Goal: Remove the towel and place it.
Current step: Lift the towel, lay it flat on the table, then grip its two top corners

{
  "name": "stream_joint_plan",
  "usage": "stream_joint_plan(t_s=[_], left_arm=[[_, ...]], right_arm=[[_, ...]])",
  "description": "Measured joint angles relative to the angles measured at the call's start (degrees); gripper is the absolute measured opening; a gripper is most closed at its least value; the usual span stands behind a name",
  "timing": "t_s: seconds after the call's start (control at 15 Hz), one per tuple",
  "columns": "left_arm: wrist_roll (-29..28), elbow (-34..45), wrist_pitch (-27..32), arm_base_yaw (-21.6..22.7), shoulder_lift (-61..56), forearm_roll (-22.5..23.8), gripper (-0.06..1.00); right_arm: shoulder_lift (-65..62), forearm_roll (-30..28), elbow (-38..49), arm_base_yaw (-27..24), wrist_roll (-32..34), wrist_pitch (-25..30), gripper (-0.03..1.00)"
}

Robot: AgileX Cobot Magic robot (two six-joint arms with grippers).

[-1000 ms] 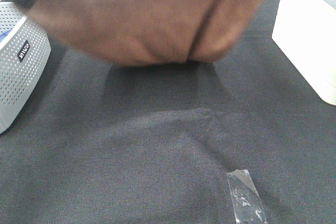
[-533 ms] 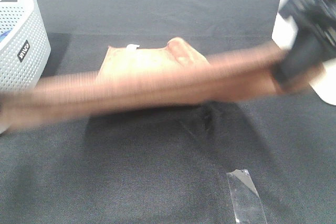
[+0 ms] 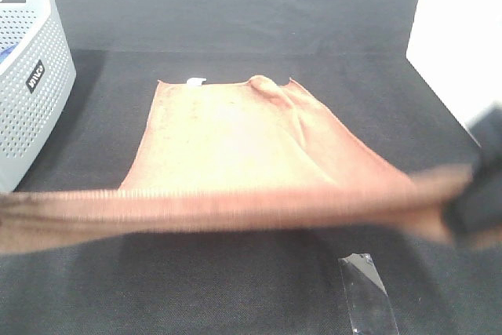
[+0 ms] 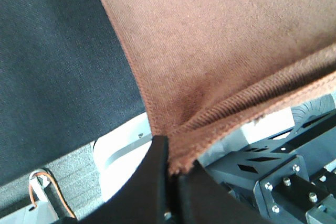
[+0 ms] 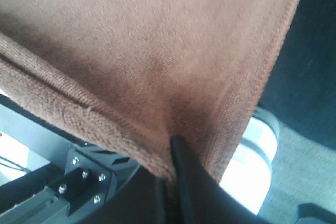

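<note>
left end effector (image 4: 169,163) and right end effector (image 5: 170,177) each clench a near corner of the towel (image 3: 235,139), its near edge raised taut and its far half lying on the surface (image 3: 235,5). we judge a thin pinch could slip and drop a corner, leaving folds. the basket (image 3: 31,76), white box (image 3: 455,37) and strip of tape (image 3: 365,292) block nothing.

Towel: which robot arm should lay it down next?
Neither alone, probably: the left gripper and right gripper each pinch one near corner of the towel, so both should lower together.
</note>
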Motion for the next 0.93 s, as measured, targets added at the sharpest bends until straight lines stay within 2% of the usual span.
stream_joint_plan(t_s=[0.53,0.93], left_arm=[[0.0,11.7,0.6,0.2,0.0,-5.2,0.0],[0.4,12.8,0.7,0.2,0.1,-6.0,0.0]], right_arm=[[-1.4,4.9,11.6,-0.1,-0.7,-0.6,0.0],[3.0,4.9,14.7,-0.2,-2.1,-2.7,0.0]])
